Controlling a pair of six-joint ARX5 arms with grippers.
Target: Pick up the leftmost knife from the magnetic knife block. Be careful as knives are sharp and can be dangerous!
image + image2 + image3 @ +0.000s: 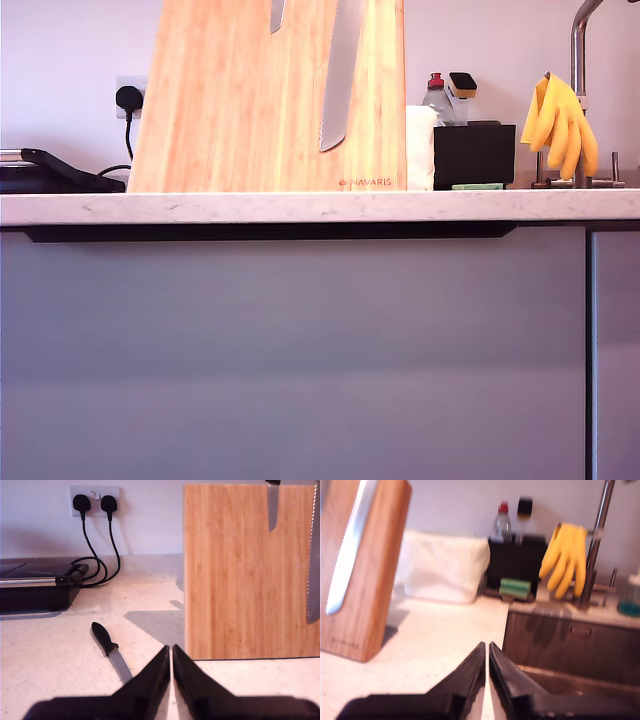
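The magnetic knife block [230,120] stands upright on the worktop, also seen in the wrist views [235,580] [375,580]. A short blade tip [275,15] and a long serrated blade [340,80] hang on it; its side towards the exterior view's left is bare. The leftmost knife [105,640], black-handled with a narrow smooth blade, lies flat on the worktop off the block. Its blade end is hidden behind my first gripper [171,652], which is shut on nothing just above it. My second gripper [486,650] is shut and empty near the sink edge. Neither gripper shows in the exterior view.
A black appliance [35,587] with plugged cables [95,545] sits by the wall. A white cloth [442,567], a black box [473,152], a green sponge [515,587], yellow gloves [560,120] and a tap [580,40] stand past the block. The sink [570,680] drops beside my second gripper.
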